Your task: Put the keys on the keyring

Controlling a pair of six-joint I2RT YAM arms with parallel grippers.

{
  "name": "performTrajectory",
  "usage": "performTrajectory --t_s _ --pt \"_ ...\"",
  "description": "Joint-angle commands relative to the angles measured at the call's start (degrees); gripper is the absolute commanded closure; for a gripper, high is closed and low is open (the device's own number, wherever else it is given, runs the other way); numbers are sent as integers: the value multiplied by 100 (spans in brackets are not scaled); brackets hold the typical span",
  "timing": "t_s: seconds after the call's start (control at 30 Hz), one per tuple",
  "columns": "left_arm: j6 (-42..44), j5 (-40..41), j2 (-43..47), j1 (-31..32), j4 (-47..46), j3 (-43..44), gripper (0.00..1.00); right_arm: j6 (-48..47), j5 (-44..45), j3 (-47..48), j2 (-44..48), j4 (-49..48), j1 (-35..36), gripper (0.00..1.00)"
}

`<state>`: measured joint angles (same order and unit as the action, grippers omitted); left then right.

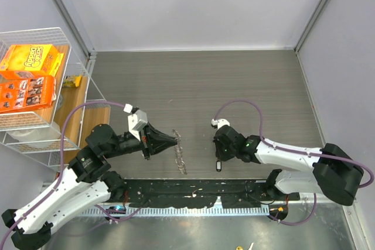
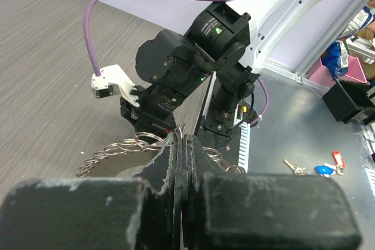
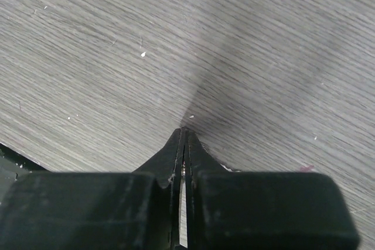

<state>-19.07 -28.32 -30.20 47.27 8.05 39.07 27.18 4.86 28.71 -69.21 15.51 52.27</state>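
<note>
The left gripper (image 2: 181, 140) clamps the keyring (image 2: 117, 149) at its fingertips, offering it sideways. The right gripper (image 3: 183, 136), well apart, is pinched shut on a silvery sliver, likely the key (image 3: 181, 222), for threading.

The keyring (image 1: 180, 155), a chain of small linked silvery rings, runs as a narrow glinting strand over the grey bench, from the closed tips of the left hand (image 1: 175, 139) toward the near edge. Seen close up, its small wire rings fan out in overlapping loops. Only a thin silver sliver of the loose key (image 3: 181, 226) shows, pinched in the shut right hand (image 3: 183, 136) over the bench.
</note>
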Motion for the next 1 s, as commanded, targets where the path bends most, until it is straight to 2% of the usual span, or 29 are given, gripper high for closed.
performTrajectory --t_s 0.0,0.1,0.2,0.33,0.4,0.5,0.97 --pt "17 -69 40 2 -261 48 100 86 102 -6 372 66 -15 95" --pt "9 -69 23 2 -252 48 100 112 129 99 732 198 -15 94" --pt "9 -78 5 2 -252 66 100 112 173 249 1005 531 -6 73" --pt "9 -86 -13 2 -260 83 100 77 199 320 1357 787 -15 57" --pt "9 -95 -13 2 -260 83 100 68 138 293 1375 840 -15 52" --pt "9 -113 -48 2 -261 92 100 86 -2 188 1270 779 -15 49" --pt "0 -157 -74 2 -252 75 100 24 -380 -76 576 190 2 48"
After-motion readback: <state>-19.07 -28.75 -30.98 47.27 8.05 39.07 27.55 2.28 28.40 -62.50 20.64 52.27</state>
